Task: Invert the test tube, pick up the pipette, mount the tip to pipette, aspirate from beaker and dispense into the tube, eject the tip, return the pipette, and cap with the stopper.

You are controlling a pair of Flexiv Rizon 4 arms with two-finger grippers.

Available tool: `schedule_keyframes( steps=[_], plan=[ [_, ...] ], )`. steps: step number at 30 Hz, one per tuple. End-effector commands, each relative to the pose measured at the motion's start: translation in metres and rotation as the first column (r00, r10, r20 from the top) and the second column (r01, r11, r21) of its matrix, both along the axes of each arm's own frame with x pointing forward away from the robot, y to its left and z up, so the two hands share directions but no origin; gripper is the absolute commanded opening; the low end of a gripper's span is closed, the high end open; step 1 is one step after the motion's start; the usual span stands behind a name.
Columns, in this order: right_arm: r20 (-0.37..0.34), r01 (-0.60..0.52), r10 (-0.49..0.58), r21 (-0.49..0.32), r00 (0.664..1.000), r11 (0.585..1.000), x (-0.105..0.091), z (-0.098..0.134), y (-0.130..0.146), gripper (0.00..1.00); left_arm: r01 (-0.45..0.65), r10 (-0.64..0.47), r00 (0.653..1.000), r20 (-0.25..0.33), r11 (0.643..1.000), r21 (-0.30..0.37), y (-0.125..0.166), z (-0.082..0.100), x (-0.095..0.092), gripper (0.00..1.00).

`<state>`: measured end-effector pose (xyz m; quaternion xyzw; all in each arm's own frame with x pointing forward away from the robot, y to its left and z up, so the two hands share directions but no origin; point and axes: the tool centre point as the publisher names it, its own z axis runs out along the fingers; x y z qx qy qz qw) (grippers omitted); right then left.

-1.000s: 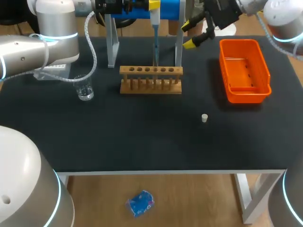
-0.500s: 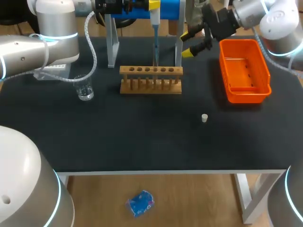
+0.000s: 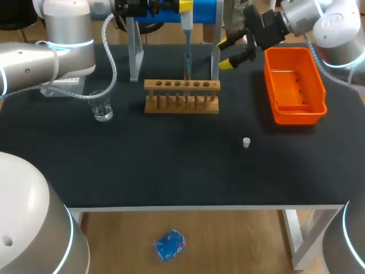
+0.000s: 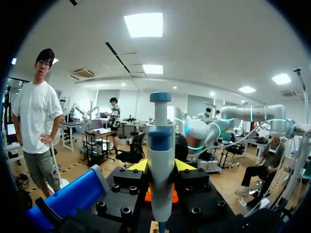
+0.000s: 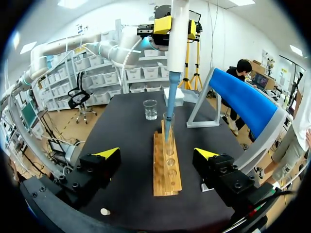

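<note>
Moved: my right gripper [image 3: 228, 52] shifted slightly, now parked.
Left gripper [image 4: 160, 167]: clamps pipette [image 5: 176, 58] upright over rack [image 3: 181, 96], likely dispensing.
Right: fingers wide, empty.

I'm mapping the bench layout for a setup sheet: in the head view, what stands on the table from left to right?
beaker → test tube rack → stopper → orange bin. The pipette overlaps the rack in this view, so it is left out.
</note>
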<state>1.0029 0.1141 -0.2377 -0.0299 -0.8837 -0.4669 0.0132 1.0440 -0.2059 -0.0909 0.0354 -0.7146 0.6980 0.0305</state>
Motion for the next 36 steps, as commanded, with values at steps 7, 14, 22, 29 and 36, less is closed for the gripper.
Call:
schedule_keyframes(
  steps=[7, 14, 22, 29, 36],
  plan=[
    [0.0, 0.001, -0.001, -0.001, 1.0, 1.0, 0.0, 0.0, 0.0, 1.0, 0.004, -0.004, 1.0, 0.01, 1.0, 0.006, 0.002, 0.004, -0.006, 0.0],
    [0.0, 0.001, -0.001, -0.001, 1.0, 1.0, 0.0, 0.0, 0.0, 1.0, 0.015, -0.016, 1.0, 0.017, 1.0, 0.016, 0.0, 0.01, -0.009, 0.0],
    [0.0, 0.001, -0.001, -0.001, 1.0, 1.0, 0.0, 0.0, 0.0, 1.0, 0.015, -0.015, 1.0, 0.018, 1.0, 0.021, 0.002, 0.021, -0.009, 0.0],
    [0.0, 0.001, -0.001, -0.001, 1.0, 1.0, 0.0, 0.0, 0.0, 1.0, 0.013, -0.014, 0.999, 0.029, 1.0, 0.027, 0.002, 0.033, -0.006, 0.0],
    [0.0, 0.001, -0.001, -0.001, 1.0, 1.0, 0.0, 0.0, 0.0, 1.0, 0.015, -0.016, 0.999, 0.04, 1.0, 0.02, 0.003, 0.05, 0.001, 0.0]
  ],
)
